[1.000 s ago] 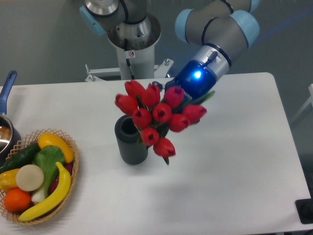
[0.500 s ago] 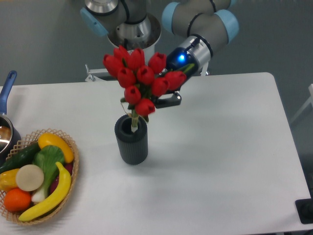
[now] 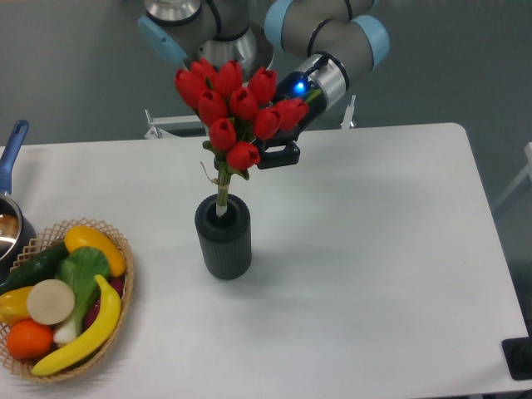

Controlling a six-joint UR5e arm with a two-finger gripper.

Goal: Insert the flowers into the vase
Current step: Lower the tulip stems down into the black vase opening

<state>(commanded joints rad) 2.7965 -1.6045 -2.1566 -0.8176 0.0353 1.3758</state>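
Observation:
The flowers (image 3: pixel 234 112), a bunch of red tulip buds on green stems, stand nearly upright above the vase (image 3: pixel 224 237). The stem ends reach down into the vase's round mouth. The vase is a dark grey ribbed cylinder standing upright on the white table (image 3: pixel 374 274). My gripper (image 3: pixel 268 154) is behind and to the right of the buds and shut on the bunch just under the heads. One black finger (image 3: pixel 279 155) shows below the buds; the other is hidden by the flowers.
A woven basket (image 3: pixel 58 303) of fruit and vegetables sits at the table's front left. A pot with a blue handle (image 3: pixel 10 179) is at the left edge. The robot base (image 3: pixel 224 58) stands behind the table.
The bunch swung from tilted beside the vase to upright above it, and the stems went into the mouth. In the last half second the gripper moved slightly, with more stem showing.

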